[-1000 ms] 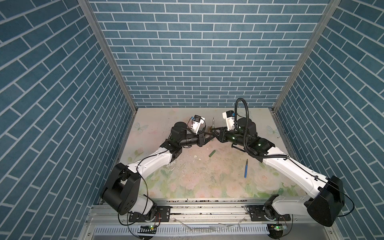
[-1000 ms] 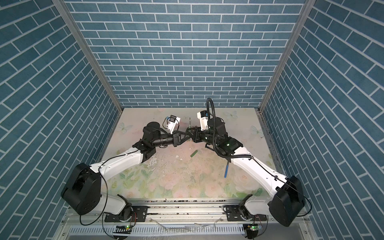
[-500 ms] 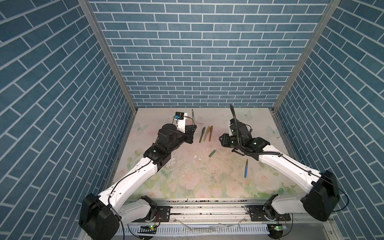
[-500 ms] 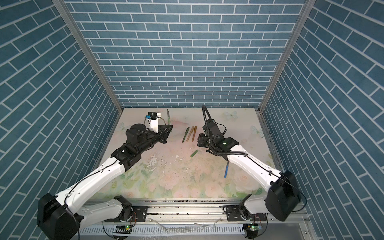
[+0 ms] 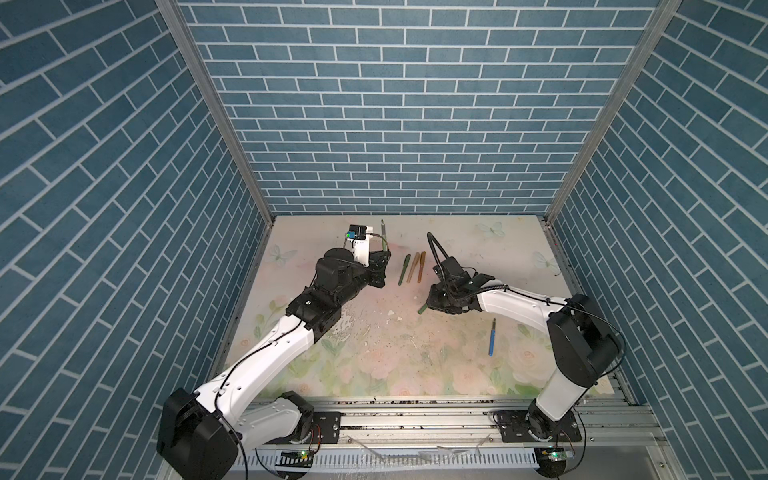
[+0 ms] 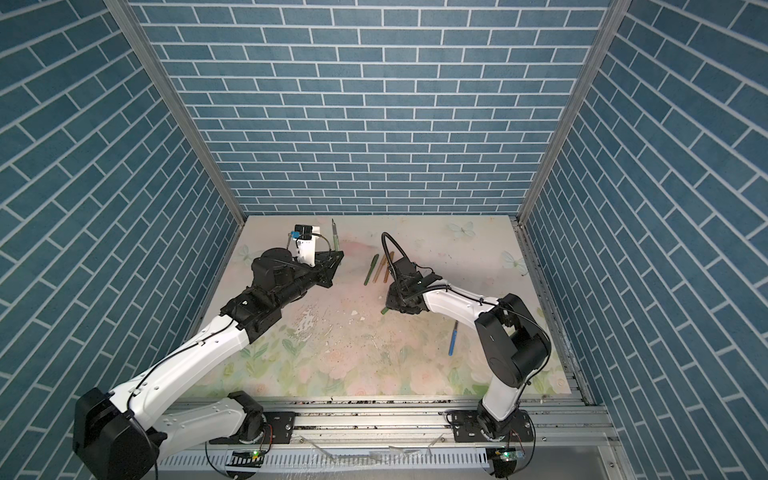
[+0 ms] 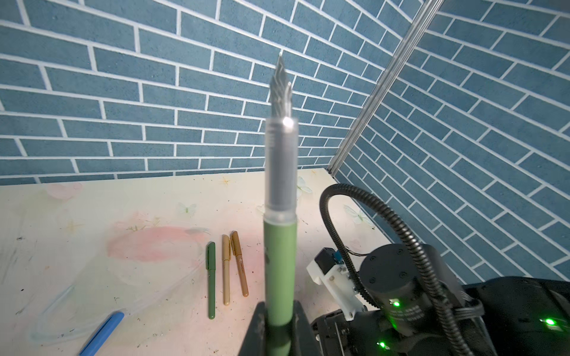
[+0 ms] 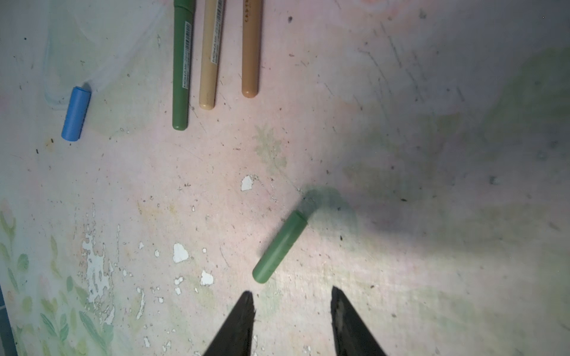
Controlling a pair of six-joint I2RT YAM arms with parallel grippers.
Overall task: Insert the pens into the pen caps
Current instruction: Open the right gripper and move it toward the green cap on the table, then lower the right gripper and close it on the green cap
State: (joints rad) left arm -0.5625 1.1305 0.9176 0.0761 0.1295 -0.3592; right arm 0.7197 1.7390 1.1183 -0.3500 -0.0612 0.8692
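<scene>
On the counter (image 8: 431, 154), green cap (image 8: 280, 246) lies loose just ahead of right hand (image 8: 292, 303), parted and empty; left hand (image 7: 279, 314) clamped on uncapped green pen (image 7: 280, 262).

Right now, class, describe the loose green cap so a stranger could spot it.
On the flowered table, find the row of three pens near the middle. Just in front of it, by the open right claw, lies the green cap: a short, pale-green stub, slanted, unlike the long pens and the blue cap.
</scene>
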